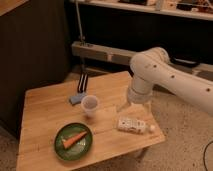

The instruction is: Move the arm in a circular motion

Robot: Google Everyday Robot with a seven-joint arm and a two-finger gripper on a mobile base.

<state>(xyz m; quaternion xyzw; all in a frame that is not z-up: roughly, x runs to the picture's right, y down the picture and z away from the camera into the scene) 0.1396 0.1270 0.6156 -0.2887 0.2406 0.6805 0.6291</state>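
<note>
The glossy white arm (165,75) reaches in from the right, with its bulbous joint over the right part of the wooden table (45,115). The gripper (135,109) hangs below that joint, pointing down, high above and behind a white bottle (132,125) that lies on its side. Its two pale fingers (122,106) stand spread apart with nothing between them. It touches nothing.
A clear plastic cup (90,105) stands mid-table, left of the gripper. A green plate (62,150) with a carrot piece (73,140) sits at the front. A blue sponge (76,99) and a black object (82,83) lie at the back edge. Dark shelving stands behind.
</note>
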